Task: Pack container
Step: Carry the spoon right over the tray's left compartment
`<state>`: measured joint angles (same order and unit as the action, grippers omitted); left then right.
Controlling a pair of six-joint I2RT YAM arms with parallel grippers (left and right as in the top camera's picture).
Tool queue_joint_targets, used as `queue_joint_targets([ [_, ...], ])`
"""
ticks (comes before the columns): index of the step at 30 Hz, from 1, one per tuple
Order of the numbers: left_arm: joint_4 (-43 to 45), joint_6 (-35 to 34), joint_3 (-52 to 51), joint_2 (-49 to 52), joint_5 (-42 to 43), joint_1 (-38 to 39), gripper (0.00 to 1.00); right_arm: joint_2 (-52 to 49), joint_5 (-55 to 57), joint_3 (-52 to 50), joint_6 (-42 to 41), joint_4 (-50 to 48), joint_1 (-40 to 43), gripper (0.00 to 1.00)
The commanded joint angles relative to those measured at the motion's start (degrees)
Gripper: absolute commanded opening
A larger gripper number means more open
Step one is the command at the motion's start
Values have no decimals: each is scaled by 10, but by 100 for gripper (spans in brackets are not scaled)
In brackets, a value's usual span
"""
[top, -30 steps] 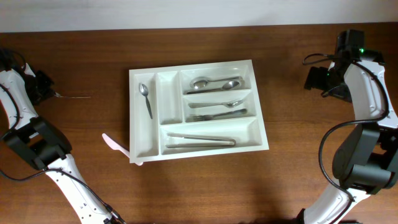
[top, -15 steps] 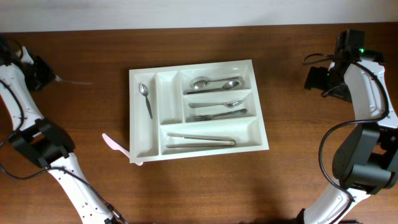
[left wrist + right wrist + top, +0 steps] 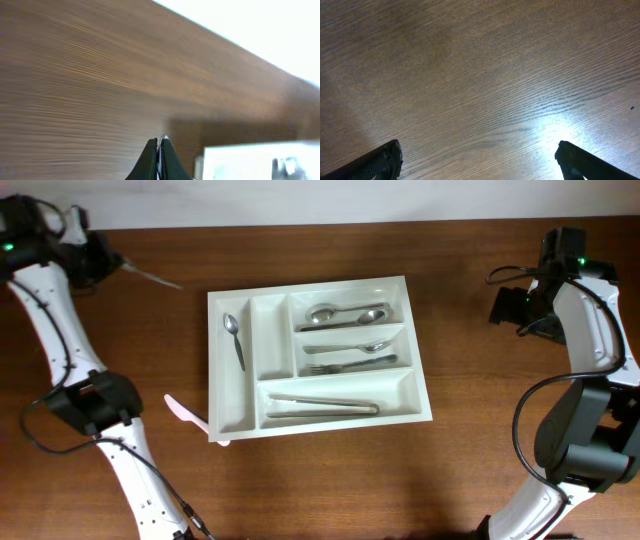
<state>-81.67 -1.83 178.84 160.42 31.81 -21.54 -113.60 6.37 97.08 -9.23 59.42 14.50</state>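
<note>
Transport step: left pincer pinched a utensil; right pincer gaped. Next: lowering into the tray's empty slot.

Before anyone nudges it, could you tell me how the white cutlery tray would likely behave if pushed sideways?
The tray looks rigid and low, so it would probably slide flat rather than tip. Its loose spoons may rattle or shift.
</note>
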Motion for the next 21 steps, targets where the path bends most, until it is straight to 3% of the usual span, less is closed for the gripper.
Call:
queue_joint_targets([
  [1,-33,124,10,4,40,31,2,-2,1,11,-7,-1,2,99],
  [8,-139,328,10,4,40,83,2,-2,1,11,-7,0,2,99],
  [21,-150,477,8,4,38,119,2,-2,1,11,-7,0,2,99],
])
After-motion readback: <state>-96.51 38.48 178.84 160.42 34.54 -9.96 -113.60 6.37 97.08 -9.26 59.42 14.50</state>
